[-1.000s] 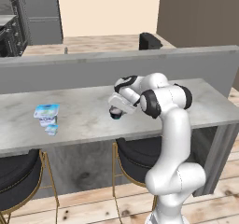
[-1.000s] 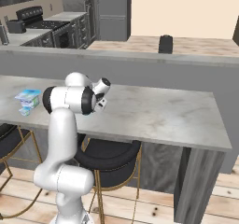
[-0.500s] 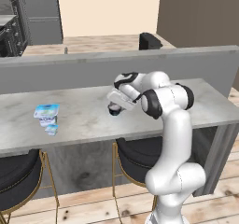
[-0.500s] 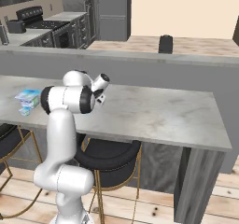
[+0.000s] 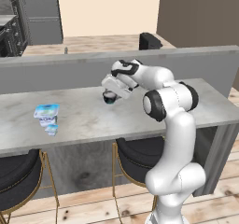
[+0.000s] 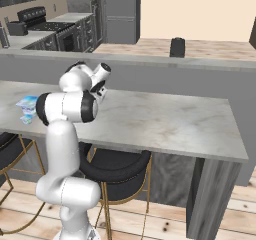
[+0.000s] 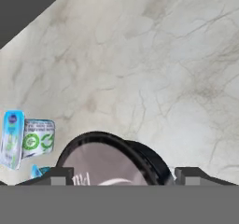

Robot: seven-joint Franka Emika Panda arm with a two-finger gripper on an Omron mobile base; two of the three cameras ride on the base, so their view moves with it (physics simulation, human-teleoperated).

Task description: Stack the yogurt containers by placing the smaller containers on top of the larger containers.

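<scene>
My gripper [image 5: 112,93] is shut on the small dark round cup [image 5: 110,98], which hangs just above the middle of the grey marble counter [image 5: 154,113]. In the hand view the cup [image 7: 109,160] sits between the two fingertips [image 7: 57,176] of the gripper [image 7: 123,175], its black rim close to both. The pale-blue-and-white tub [image 5: 46,113] stands far to the left on the counter, with the tiny pale-blue pack [image 5: 51,129] just in front of it. The hand view shows the tub [image 7: 25,141] and the tiny pack [image 7: 39,171] at the lower left. From the right base, the tub [image 6: 27,104] is beyond my arm.
A raised grey ledge [image 5: 186,62] runs along the counter's far side. Black stools [image 5: 135,157] with gold legs stand under the near edge. Bare counter [image 6: 165,119] stretches to the right of the arm.
The gripper has risen a little and shifted slightly towards the tub, carrying the dark cup with it. The tub and tiny pack have stayed in place.
</scene>
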